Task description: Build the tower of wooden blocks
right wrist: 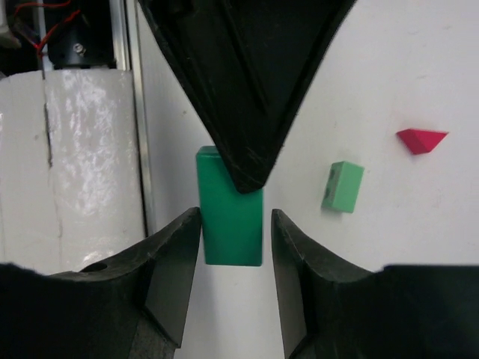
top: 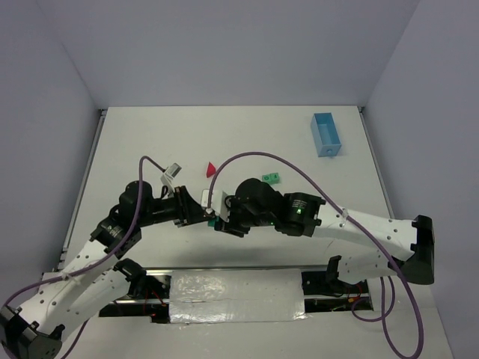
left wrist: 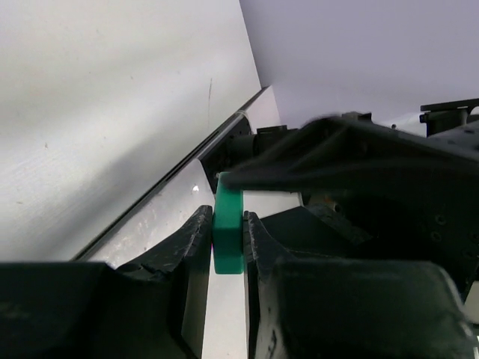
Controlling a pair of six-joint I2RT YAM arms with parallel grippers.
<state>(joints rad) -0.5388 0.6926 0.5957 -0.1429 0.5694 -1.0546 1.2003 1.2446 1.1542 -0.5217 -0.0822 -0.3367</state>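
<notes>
A dark green rectangular block (left wrist: 228, 233) is clamped between my left gripper's (left wrist: 227, 218) two fingers and held above the white table. In the right wrist view the same block (right wrist: 228, 232) sits between my right gripper's (right wrist: 233, 218) open fingers, with a small gap on each side. A left finger (right wrist: 247, 90) covers the block's top. Both grippers meet near the table's front middle (top: 212, 218). A lighter green block (top: 271, 178) (right wrist: 343, 186) and the red triangular piece (top: 212, 168) (right wrist: 420, 140) lie apart on the table.
A light blue tray (top: 325, 134) stands at the back right. A white taped pad (top: 236, 295) and a metal rail run along the near edge. Purple cables arch over both arms.
</notes>
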